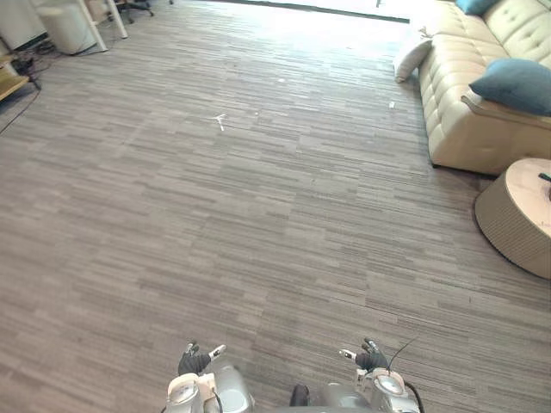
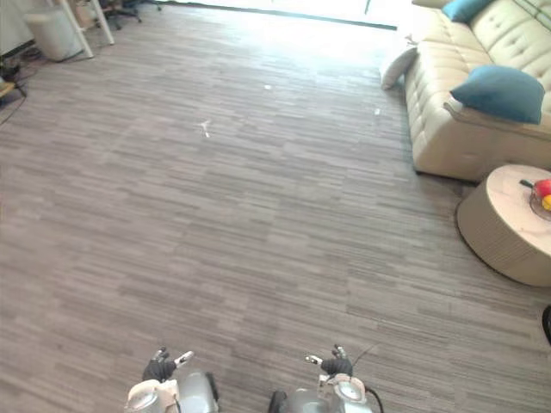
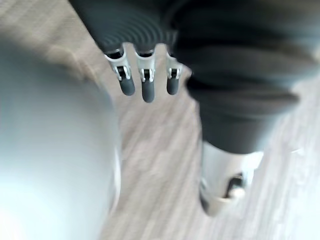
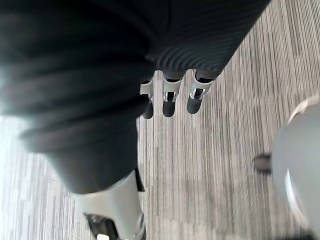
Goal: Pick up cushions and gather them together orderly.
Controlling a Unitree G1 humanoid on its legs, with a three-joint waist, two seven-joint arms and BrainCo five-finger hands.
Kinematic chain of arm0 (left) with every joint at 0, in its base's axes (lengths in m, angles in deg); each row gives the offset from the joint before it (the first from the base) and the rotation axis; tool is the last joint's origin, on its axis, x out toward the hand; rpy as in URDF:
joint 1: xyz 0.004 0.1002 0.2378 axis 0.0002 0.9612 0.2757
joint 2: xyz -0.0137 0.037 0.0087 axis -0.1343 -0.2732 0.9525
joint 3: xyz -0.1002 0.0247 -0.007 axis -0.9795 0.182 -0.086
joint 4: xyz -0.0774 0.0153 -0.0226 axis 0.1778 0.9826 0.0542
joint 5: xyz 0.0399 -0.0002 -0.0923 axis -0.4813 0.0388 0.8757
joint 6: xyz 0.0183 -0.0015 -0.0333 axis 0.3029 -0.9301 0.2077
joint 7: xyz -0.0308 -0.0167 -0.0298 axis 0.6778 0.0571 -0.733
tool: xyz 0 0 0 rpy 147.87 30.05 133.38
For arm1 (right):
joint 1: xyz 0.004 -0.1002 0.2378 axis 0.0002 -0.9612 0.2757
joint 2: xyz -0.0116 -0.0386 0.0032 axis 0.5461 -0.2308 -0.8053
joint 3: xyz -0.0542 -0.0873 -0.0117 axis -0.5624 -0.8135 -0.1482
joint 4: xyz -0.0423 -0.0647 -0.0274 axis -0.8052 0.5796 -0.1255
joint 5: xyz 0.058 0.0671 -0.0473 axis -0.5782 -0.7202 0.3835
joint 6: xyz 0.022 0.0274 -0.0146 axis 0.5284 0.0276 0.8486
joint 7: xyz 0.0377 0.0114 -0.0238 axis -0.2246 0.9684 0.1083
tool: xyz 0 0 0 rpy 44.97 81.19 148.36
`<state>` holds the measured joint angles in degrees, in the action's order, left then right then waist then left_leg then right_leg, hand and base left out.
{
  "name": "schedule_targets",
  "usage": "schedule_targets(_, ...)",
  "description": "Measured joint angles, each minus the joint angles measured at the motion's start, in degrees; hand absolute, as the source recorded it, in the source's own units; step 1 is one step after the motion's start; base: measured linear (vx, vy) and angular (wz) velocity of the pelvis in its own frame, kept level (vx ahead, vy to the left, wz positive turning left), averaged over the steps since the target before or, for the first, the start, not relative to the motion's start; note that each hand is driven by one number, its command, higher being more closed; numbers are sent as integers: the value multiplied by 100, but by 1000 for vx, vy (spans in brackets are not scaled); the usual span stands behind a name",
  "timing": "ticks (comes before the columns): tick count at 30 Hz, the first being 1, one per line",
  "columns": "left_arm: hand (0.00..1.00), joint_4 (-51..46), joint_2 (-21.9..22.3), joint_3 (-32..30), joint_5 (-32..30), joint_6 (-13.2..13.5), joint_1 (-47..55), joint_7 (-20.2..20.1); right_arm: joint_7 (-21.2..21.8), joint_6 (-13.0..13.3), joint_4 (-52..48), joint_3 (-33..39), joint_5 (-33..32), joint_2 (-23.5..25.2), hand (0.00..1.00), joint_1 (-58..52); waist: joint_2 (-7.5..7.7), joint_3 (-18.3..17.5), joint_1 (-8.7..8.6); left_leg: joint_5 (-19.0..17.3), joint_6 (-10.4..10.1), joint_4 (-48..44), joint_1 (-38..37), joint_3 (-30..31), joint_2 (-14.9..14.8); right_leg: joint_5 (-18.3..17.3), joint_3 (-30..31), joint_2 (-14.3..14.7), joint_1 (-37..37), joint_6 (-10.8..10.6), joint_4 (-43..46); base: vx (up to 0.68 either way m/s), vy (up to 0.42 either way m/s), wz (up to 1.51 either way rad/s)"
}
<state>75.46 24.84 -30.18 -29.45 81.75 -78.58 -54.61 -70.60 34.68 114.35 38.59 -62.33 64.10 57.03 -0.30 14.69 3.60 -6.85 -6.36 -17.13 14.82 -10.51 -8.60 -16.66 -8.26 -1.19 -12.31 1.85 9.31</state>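
Cushions sit far from both hands, over by the sofa. Down close, the left hand (image 1: 195,361) and the right hand (image 1: 372,357) hang low over the grey striped floor (image 1: 258,215), fingers loose and apart, holding nothing. Further off on the right stands a round woven table with a pale top (image 1: 508,224). Behind it is the big cream leather sofa (image 1: 456,103). One blue cushion (image 1: 514,84) lies on its near end, a second blue cushion (image 1: 476,5) sits further back, and a white cushion (image 1: 411,58) lies on the floor against the sofa.
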Motion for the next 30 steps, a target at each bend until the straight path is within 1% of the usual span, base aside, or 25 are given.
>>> schedule_targets(1,0,-1,14,-6,10,14,10,22,-1,-1,63,-19,1,-25,0,-11,54,-45,43,551,-4,72,-66,-10,94,-124,182,-96,-193,-114,-81,476,259,-73)
schedule_targets(2,0,-3,-14,-11,12,16,9,21,-3,6,157,-19,2,23,0,-5,118,-114,54,703,222,-8,-93,-40,196,-166,301,-222,-273,-195,-73,760,347,-61)
schedule_targets(3,0,-17,-101,-14,5,6,2,19,2,-5,175,4,7,169,0,-41,328,-205,11,220,372,-440,49,-143,279,-92,362,-422,-189,-184,128,658,284,-40)
schedule_targets(4,0,-30,-101,-16,17,8,5,20,2,10,131,6,11,200,0,-78,362,-234,14,44,462,-642,75,-191,267,-20,397,-486,-85,-255,373,778,348,-40)
schedule_targets(5,0,-21,-122,-8,54,7,0,25,9,22,146,7,22,224,0,-71,417,-239,56,-157,522,-784,-31,-327,280,6,458,-581,153,-325,1038,594,309,-43)
schedule_targets(6,0,55,-189,39,66,-8,-20,52,12,26,147,8,80,238,0,-37,489,-208,52,-366,591,-770,-331,-494,340,193,528,-765,625,-619,2377,585,295,-37)
schedule_targets(7,0,115,-225,71,66,-23,-40,68,13,31,145,9,119,235,0,-12,511,-179,8,-482,634,-707,-577,-524,419,444,533,-919,957,-836,3167,571,231,-18)
schedule_targets(8,0,232,-292,201,62,-101,-64,82,21,66,127,6,125,220,0,-4,474,-156,-60,-678,669,-554,-1049,-525,523,489,399,-1120,1322,-875,4290,583,169,2)
schedule_targets(10,0,363,-274,311,56,-124,-51,102,23,92,18,-5,132,174,0,-33,367,-170,-87,-854,678,-163,-1780,-507,526,369,-69,-1241,1689,-691,4822,564,121,6)
schedule_targets(11,0,405,-278,395,51,-125,-38,121,26,104,-9,-9,137,172,0,-29,325,-179,-86,-861,674,208,-2196,-498,508,204,-459,-1294,1987,-493,4695,541,71,8)
schedule_targets(13,0,470,-265,458,48,-128,-71,125,38,122,-110,10,211,143,0,-9,267,-175,-141,-862,674,645,-2677,-483,438,61,-993,-1280,2474,-420,4043,645,15,11)
schedule_targets(14,0,545,-267,498,43,-131,-79,122,67,126,-119,9,231,79,0,63,223,-150,-186,-863,675,889,-2931,-476,370,101,-1224,-1168,2799,-404,3343,533,-51,14)
schedule_targets(15,0,574,-264,501,24,-136,-78,114,72,118,-118,14,232,45,0,106,211,-145,-240,-875,661,1020,-3069,-481,328,329,-1361,-1055,2956,-437,2582,528,-95,28)
schedule_targets(16,0,593,-273,505,-13,-137,-69,106,74,116,-118,18,231,5,0,125,214,-134,-290,-927,621,1165,-3237,-476,311,738,-1410,-913,3063,-425,1642,422,-98,33)
schedule_targets(17,0,602,-276,497,-17,-137,-28,98,74,111,-105,22,232,-27,0,119,224,-130,-307,-988,553,1235,-3415,-450,333,1009,-1356,-825,3083,-413,1156,572,-153,41)
schedule_targets(18,0,585,-260,455,-21,-134,56,94,75,93,-117,49,235,-51,0,32,250,-141,-327,-1140,433,1214,-3713,-373,393,1472,-1042,-765,3085,-157,1003,633,-183,45)
schedule_targets(19,0,589,-147,427,-63,-137,59,70,75,83,-112,61,254,-146,0,-28,176,-182,-362,-1173,438,1065,-3876,-251,328,1538,-866,-771,3159,-1,1619,775,-237,39)
schedule_targets(20,0,578,-35,424,-115,-126,80,58,86,79,-118,92,251,-230,0,-48,46,-245,-356,-1172,439,837,-3837,-189,233,1198,-861,-773,3225,-12,1962,642,-207,30)
schedule_targets(21,0,572,85,424,-158,-104,98,52,84,83,-147,155,260,-293,0,-41,-153,-328,-369,-1168,418,78,-3528,26,39,783,-995,-766,3219,7,2255,611,-234,27)
schedule_targets(23,0,504,112,360,-236,-110,76,27,82,44,-315,193,326,-340,0,-61,-354,-273,-419,-672,-104,-2012,-2582,372,-358,402,-1189,-661,2927,65,2337,655,-278,34)
schedule_targets(24,0,399,164,306,-229,-118,107,18,67,31,-309,194,315,-380,0,-69,-437,-224,-386,-292,-324,-3518,-1950,322,-777,212,-1286,-465,2500,136,2211,603,-210,10)
schedule_targets(25,0,318,182,220,-234,-118,113,13,61,-3,-296,186,270,-362,0,-93,-444,-211,-353,-357,-309,-4121,-1723,129,-1004,117,-1320,-367,2180,171,2083,613,-135,-2)
schedule_targets(27,0,154,70,169,-234,-115,151,-10,58,-15,-293,150,116,-202,0,-135,-263,-166,-315,-695,28,-4443,-1163,-270,-1143,-16,-1372,-269,1269,139,1479,638,-118,5)
schedule_targets(28,0,106,33,170,-232,-111,153,-20,55,-25,-285,93,84,-129,0,-136,-151,-200,-297,-826,166,-4199,-773,-461,-1112,-30,-1371,-258,972,123,1117,535,-89,12)
schedule_targets(30,0,-35,-29,173,-215,-77,136,-28,51,-31,-191,64,53,-61,0,-122,-41,-188,-232,-950,298,-3252,-188,-642,-899,50,-1343,-289,585,-1,665,526,-9,-10)
